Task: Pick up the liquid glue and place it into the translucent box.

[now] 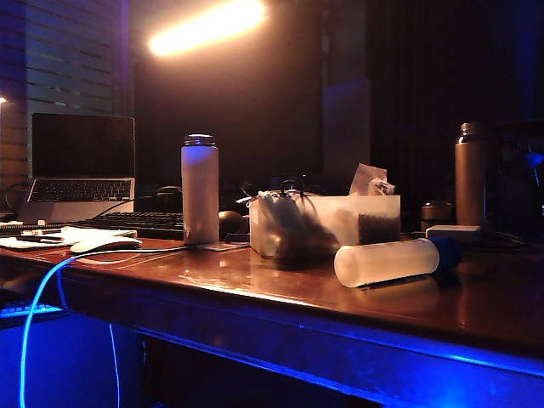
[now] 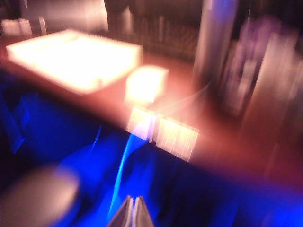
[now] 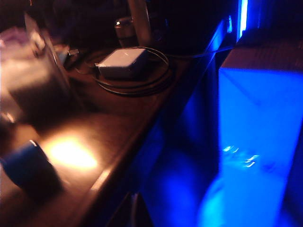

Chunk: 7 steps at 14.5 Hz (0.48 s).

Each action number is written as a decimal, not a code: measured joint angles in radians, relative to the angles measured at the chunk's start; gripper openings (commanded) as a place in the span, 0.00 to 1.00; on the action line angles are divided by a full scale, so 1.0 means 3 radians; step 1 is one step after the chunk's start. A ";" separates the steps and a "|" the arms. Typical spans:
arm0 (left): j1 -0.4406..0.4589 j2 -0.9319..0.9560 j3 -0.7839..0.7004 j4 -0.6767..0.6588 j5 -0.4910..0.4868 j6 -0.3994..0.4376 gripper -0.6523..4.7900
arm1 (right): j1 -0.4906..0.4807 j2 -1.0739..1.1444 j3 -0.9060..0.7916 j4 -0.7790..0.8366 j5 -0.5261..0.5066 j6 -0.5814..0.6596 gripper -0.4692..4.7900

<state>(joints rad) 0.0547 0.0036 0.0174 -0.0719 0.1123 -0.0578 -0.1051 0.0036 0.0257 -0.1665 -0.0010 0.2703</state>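
Observation:
The liquid glue (image 1: 387, 262) lies on its side near the table's front edge, whitish with a dark blue cap (image 1: 446, 252) at its right end. Just behind it stands the translucent box (image 1: 327, 223), with cables showing through. Neither arm shows in the exterior view. My left gripper (image 2: 134, 197) is shut and empty, hanging off the table's front edge in a blurred view. My right gripper (image 3: 133, 195) is shut and empty too, beside the table's edge, with the glue's blue cap (image 3: 24, 164) and the box (image 3: 28, 75) off to one side.
A tall white flask (image 1: 200, 191) stands left of the box, and a brown metal bottle (image 1: 470, 174) is at the back right. A white adapter (image 1: 453, 232) with its coiled cable, a keyboard (image 1: 136, 223), a laptop (image 1: 81, 166) and papers (image 1: 93, 238) are on the table. A blue cable (image 1: 38, 306) hangs off the front.

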 measured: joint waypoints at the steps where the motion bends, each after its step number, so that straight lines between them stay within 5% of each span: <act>1: 0.0001 0.0001 0.0139 0.0211 -0.0006 -0.0192 0.17 | 0.0000 0.0000 0.0134 -0.0022 0.0000 0.0181 0.08; 5: 0.0001 0.0549 0.1193 0.0577 -0.0354 -0.0264 0.16 | -0.0001 0.0144 0.0863 0.0055 -0.0004 0.0281 0.08; 7: 0.0001 0.1406 0.2121 0.0575 -0.0039 -0.0107 0.16 | -0.0001 0.0768 0.1410 0.0070 -0.0004 0.0114 0.08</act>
<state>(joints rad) 0.0551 0.4255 0.6537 0.1005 0.1005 -0.0898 -0.1055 0.2340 0.4488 -0.1455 -0.0021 0.3046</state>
